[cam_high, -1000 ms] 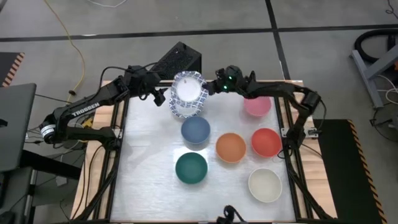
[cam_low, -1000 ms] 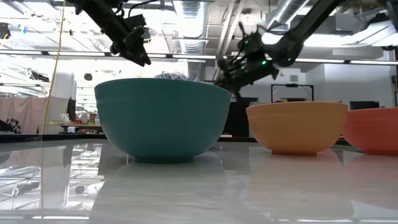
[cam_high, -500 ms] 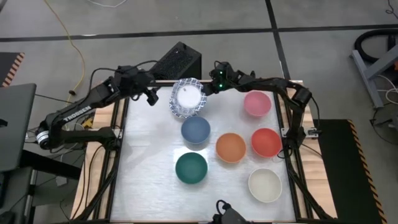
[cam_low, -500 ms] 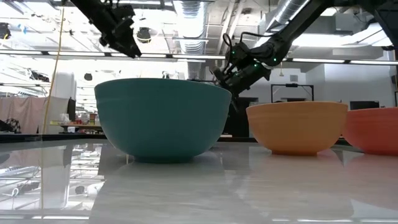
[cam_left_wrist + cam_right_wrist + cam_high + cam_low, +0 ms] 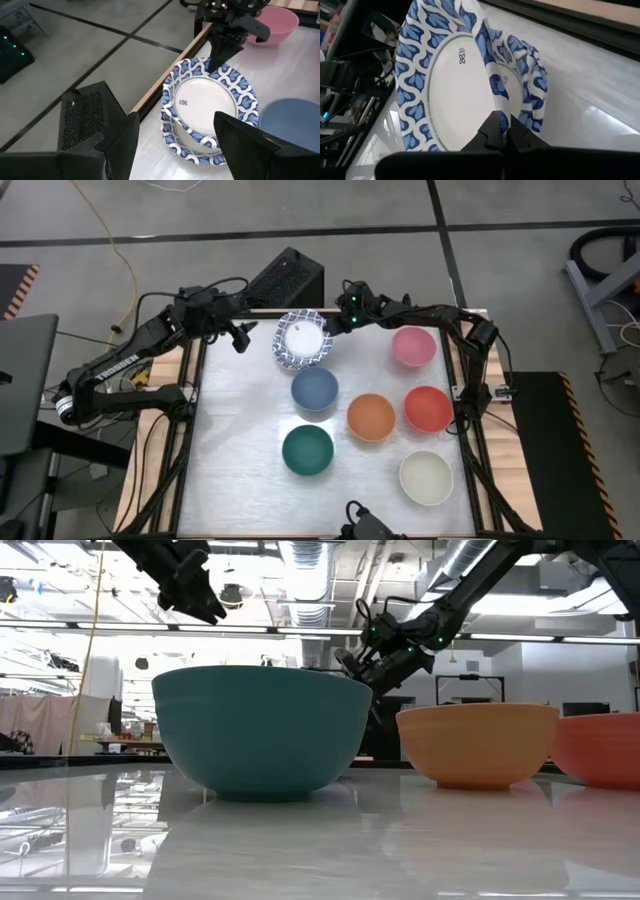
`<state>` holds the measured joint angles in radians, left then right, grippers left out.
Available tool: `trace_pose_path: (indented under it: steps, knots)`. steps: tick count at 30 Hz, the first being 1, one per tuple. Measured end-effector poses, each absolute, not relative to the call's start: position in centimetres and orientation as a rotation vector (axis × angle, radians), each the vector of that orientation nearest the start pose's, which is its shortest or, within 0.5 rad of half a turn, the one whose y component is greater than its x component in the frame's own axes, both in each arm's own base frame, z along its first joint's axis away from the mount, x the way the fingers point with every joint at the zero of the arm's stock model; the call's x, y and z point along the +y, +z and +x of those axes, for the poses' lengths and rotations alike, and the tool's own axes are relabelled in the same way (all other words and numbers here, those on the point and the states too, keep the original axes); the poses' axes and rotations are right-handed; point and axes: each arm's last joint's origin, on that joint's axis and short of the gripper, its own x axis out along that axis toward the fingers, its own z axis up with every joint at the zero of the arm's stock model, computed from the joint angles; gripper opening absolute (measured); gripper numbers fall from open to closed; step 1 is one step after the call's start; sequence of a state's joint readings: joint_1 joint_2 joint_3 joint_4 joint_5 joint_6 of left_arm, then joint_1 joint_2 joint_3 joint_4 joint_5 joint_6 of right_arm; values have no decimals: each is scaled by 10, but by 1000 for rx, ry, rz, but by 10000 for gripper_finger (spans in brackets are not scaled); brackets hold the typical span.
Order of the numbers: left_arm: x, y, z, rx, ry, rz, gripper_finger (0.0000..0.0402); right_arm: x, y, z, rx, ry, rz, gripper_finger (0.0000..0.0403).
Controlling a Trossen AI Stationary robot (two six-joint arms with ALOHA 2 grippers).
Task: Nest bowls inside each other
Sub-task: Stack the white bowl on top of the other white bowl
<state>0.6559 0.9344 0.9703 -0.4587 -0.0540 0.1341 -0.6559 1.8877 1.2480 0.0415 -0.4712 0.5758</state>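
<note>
A nest of white bowls with blue patterned rims (image 5: 302, 340) stands at the table's far edge, left of centre. My right gripper (image 5: 333, 326) is shut on the top bowl (image 5: 205, 102) at its right. That bowl is held above the lower ones (image 5: 186, 146). My left gripper (image 5: 240, 336) hangs open, left of the nest and above the table, touching nothing. Single bowls stand on their bases: blue (image 5: 314, 389), orange (image 5: 371, 417), red (image 5: 428, 408), pink (image 5: 413, 346), dark green (image 5: 307, 450), cream (image 5: 427, 477). My right gripper pinches the top bowl's patterned rim (image 5: 498, 109) between its two fingers (image 5: 220, 52), one inside the bowl and one outside. The fingers come from the table's right, slanting down. The bowl is held tilted above the bowls below it.
A black box (image 5: 285, 280) sits just beyond the table's far edge behind the nest. In the low view the dark green bowl (image 5: 260, 730) fills the front and hides the nest. Bare tabletop lies along the left side and the near edge.
My right gripper has sunk and tipped downward with the top patterned bowl, which has come down closer over the nest but is still held up and tilted. My left gripper, still open, has drawn back toward the table's left edge and risen.
</note>
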Motion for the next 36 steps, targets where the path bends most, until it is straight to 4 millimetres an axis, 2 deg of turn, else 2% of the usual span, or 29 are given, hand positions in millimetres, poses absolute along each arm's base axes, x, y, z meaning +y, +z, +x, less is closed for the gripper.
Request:
trace_pose_path:
  steps: [24, 27, 33, 36]
  knots:
    - [119, 345, 153, 449, 654, -20, 246, -244, 207, 335, 404, -344, 896, 14]
    - [119, 345, 153, 447, 651, -20, 246, -248, 217, 336, 405, -308, 915, 13]
    - [119, 345, 153, 439, 656, -37, 246, -252, 250, 343, 476, -309, 876, 10]
    - [119, 345, 153, 436, 651, -45, 246, -257, 250, 350, 537, -315, 892, 9]
